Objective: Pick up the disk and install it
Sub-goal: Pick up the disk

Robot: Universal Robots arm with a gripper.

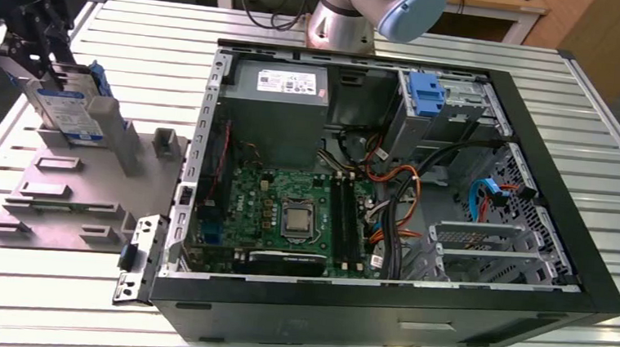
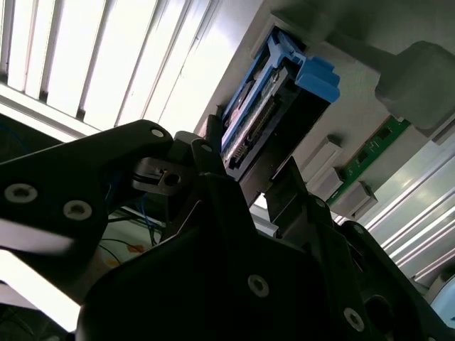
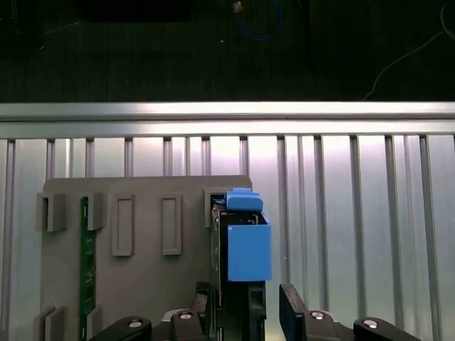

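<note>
1. Exterior view: a ribbed metal table (image 1: 49,303) carries an open black computer case (image 1: 388,306). Inside the case are a grey power-supply box (image 1: 276,106), a bare blue bracket (image 1: 425,91), a green motherboard (image 1: 276,196) and looping cables (image 1: 397,184). At the exterior view's left of the case lies a flat grey fixture plate (image 1: 58,180) with raised slots. The disk (image 1: 74,116), silver with a white-and-blue label and blue side rails, stands on edge in one slot, outside the case. The black gripper (image 1: 37,52) hangs just above the disk's far upper end.

2. Second wrist view: the gripper's (image 2: 249,160) dark linkage crowds the foreground. One finger stands on each side of the disk's (image 2: 249,124) connector end. A chunky blue rail tab (image 2: 316,74) juts from the disk's far end. A thin green circuit strip (image 2: 370,153) sits in a neighbouring slot of the plate.

3. First wrist view: the disk (image 3: 249,249) shows edge-on, its smooth blue plastic rail facing the camera. It stands at the plate's (image 3: 142,206) edge, beside the table's (image 3: 355,213) shiny slats. The jaws are spread and straddle the disk. A gap shows between one finger (image 3: 291,312) and the rail, so nothing is clamped. The green circuit strip (image 3: 85,263) stands well apart from the disk.
</note>
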